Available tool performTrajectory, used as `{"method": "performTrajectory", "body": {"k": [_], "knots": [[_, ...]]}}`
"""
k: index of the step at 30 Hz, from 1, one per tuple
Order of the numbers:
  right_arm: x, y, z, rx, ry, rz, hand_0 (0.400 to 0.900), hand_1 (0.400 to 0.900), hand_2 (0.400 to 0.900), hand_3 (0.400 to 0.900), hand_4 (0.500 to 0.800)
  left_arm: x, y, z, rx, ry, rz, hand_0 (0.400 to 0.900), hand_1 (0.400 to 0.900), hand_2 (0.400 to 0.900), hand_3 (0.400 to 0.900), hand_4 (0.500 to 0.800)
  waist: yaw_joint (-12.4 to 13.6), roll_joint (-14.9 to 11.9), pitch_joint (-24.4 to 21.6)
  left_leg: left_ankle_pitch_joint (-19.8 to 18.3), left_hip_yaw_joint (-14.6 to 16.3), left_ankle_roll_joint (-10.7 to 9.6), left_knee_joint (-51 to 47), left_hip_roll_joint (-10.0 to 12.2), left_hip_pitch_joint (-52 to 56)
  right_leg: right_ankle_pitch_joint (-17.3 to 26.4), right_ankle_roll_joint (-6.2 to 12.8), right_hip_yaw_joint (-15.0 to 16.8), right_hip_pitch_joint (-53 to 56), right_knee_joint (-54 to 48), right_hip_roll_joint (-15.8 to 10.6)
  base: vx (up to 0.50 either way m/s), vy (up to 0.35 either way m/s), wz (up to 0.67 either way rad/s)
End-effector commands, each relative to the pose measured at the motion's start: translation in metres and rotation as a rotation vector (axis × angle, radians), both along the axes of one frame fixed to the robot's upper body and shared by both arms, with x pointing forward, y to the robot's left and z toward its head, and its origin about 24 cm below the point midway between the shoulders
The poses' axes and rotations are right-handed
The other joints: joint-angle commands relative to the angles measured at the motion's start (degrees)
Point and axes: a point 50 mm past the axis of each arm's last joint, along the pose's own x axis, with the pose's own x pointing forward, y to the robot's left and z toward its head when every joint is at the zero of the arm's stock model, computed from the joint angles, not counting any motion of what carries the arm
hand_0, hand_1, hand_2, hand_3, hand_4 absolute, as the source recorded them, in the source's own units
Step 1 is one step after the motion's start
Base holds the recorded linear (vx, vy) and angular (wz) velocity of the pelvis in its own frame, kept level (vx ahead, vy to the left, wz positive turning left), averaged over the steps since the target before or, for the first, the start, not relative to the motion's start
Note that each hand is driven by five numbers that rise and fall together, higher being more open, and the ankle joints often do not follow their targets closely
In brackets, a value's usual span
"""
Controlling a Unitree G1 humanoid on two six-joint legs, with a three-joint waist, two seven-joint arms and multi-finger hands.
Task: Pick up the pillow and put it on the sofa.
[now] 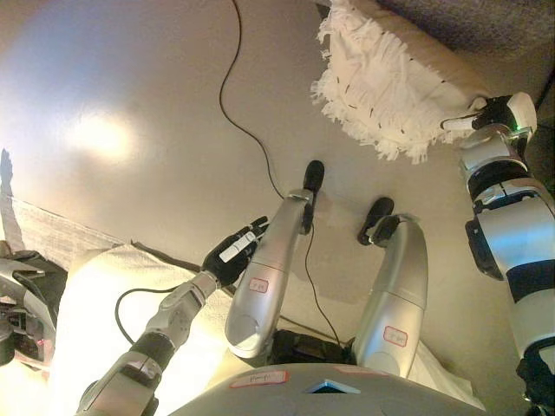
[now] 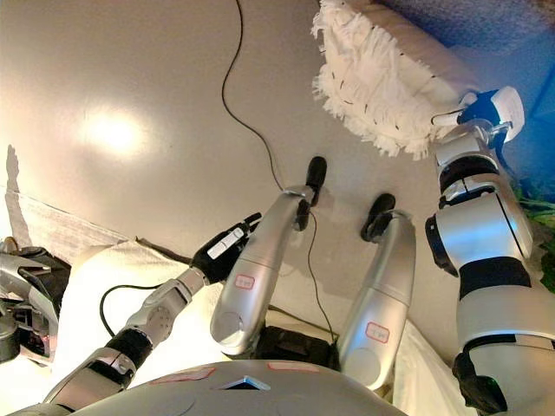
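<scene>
A white pillow [image 1: 381, 78] with a fringed edge and a plain beige face lies at the upper right, leaning against the grey textured sofa [image 1: 473, 22]. My right hand [image 1: 494, 111] is at the pillow's lower right corner. Its dark fingers rest on the beige face and a white-tipped finger lies along the fringe below. My left hand [image 1: 232, 251] hangs low at the lower left, far from the pillow, with relaxed fingers and nothing in it.
The smooth beige floor [image 1: 130, 104] spreads across the left and middle. A pale cloth or mat [image 1: 104, 303] lies at the lower left. Dark equipment [image 1: 22, 303] stands at the left edge.
</scene>
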Motion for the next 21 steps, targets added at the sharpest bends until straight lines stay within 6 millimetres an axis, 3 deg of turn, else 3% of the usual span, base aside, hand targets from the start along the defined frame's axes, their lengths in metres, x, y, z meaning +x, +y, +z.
{"method": "performTrajectory", "body": {"k": [1,10,21], "knots": [[-0.003,-0.031,0.071,-0.125,-0.145,-0.083,0.900,0.900,0.900,0.900,0.800,-0.018,0.000,0.000,-0.068,-0.024,0.008,0.900,0.900,0.900,0.900,0.800,2.2,4.3,0.8,-8.1,2.1,3.8,-0.8,-0.2,2.4,-6.1,-2.47,-3.2,2.3,5.3,3.1,0.00,0.000,0.00],[0.003,-0.025,0.107,-0.123,-0.152,-0.008,0.900,0.900,0.900,0.900,0.800,-0.023,0.002,0.004,-0.093,-0.032,-0.001,0.900,0.900,0.900,0.900,0.800,2.7,5.2,0.8,-8.4,2.4,3.2,2.0,-0.2,-1.0,-6.8,-2.27,-1.7,-1.3,8.3,2.9,0.01,0.023,0.02],[0.008,-0.018,0.116,-0.114,-0.151,0.062,0.900,0.900,0.900,0.900,0.800,-0.027,0.003,0.007,-0.123,-0.038,0.018,0.900,0.900,0.900,0.900,0.800,2.9,6.0,0.8,-7.5,2.5,2.5,1.6,0.5,-2.0,-6.7,-2.08,-0.8,-2.5,8.7,3.1,0.00,0.010,-0.01]]}}
